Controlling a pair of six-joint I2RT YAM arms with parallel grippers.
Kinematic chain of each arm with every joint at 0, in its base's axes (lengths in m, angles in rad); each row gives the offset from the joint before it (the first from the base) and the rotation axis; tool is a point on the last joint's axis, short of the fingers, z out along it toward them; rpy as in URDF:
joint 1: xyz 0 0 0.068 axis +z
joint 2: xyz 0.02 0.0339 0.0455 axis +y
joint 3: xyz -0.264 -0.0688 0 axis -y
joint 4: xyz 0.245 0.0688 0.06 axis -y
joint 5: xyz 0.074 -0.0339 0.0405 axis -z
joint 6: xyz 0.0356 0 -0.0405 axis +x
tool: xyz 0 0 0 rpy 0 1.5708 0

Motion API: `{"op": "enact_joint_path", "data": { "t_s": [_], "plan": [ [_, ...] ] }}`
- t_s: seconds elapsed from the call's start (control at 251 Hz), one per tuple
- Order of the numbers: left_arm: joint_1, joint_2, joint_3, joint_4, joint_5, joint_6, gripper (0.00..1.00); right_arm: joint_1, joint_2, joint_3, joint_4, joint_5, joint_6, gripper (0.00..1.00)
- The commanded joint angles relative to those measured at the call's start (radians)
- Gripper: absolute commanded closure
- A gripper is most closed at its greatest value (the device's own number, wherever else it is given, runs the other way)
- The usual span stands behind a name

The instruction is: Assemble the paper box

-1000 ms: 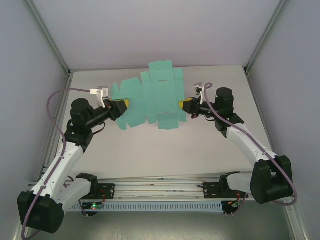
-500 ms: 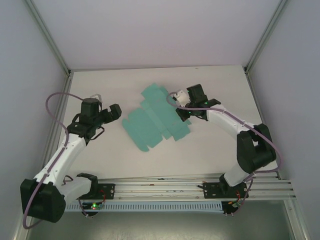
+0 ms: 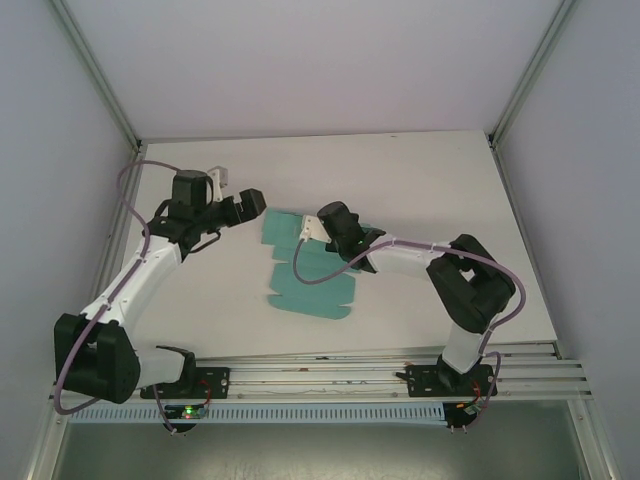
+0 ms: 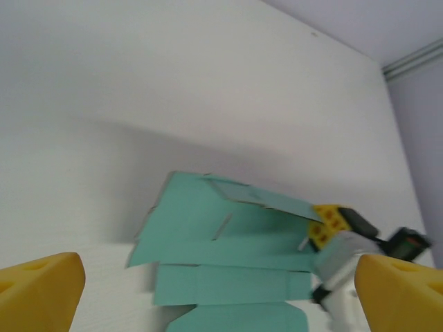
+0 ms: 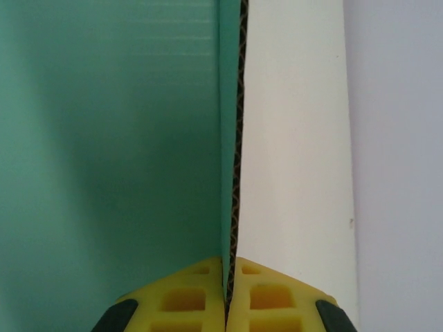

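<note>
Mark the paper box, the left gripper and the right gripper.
paper box [image 3: 318,290], top view, on its flat lower panel.
left gripper [image 3: 254,203], top view, midway between its open fingertips.
right gripper [image 5: 228,287], right wrist view, where it pinches the box's edge.

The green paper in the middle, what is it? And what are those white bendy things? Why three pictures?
Those are two white robot arms, each ending in a two-finger gripper. One picture looks down from above; the other two come from small cameras on the wrists. The teal-green card sheet with flaps rests on the white table with one side raised, meant to fold into a box. The right gripper pinches its edge between yellow pads. The left gripper is open nearby, holding nothing.
</note>
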Motion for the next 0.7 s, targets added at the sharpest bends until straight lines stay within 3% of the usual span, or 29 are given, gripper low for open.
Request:
{"op": "enact_joint_path", "data": {
  "t_s": [0.0, 0.196, 0.694],
  "plan": [
    [-0.036, 0.048, 0.055, 0.061, 0.097, -0.012, 0.0, 0.022, 0.01, 0.0, 0.103, 0.077, -0.062, 1.0],
    [-0.092, 0.149, 0.119, 0.052, 0.116, 0.001, 0.0, 0.056, -0.02, -0.033, 0.131, 0.115, -0.075, 1.0],
    [-0.155, 0.294, 0.213, -0.001, 0.153, 0.032, 0.24, 0.093, -0.117, -0.071, 0.111, 0.095, -0.087, 1.0]
  ]
}}
